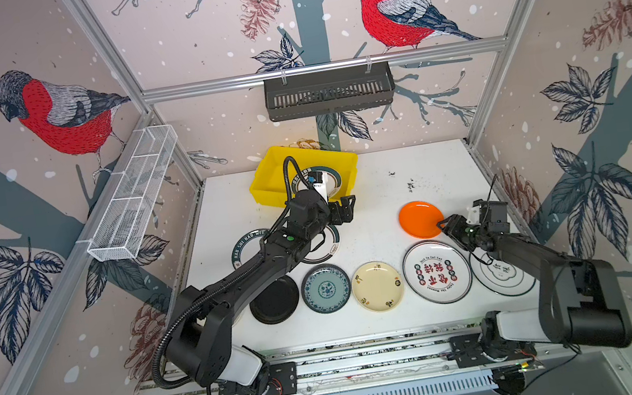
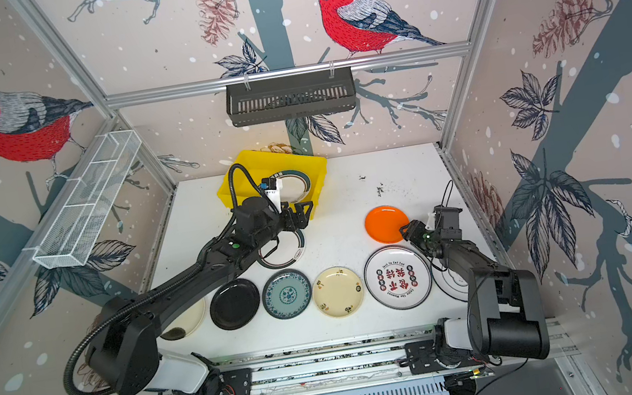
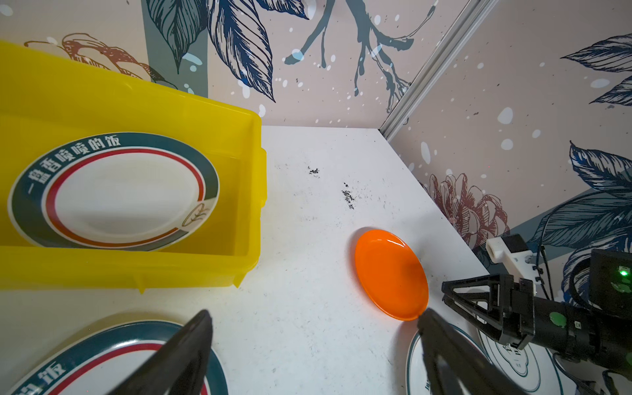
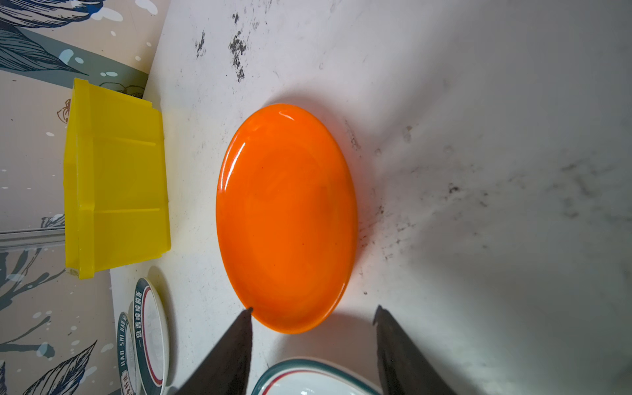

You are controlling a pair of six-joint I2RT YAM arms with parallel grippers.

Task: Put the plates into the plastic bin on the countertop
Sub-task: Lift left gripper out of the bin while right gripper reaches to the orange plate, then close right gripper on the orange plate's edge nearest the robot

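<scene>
One lettered-rim plate lies flat in yellow bin; task barely begun; orange plate plus roughly eight others, some hidden under arms, remain on worktop; right tool jaws apart at orange plate's near rim, contact unclear; left tool wide apart, empty, near bin.

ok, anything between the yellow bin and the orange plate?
No plates: only bare, dark-specked countertop separates the plastic bin from the orange plate, clearest in the left wrist view.
</scene>
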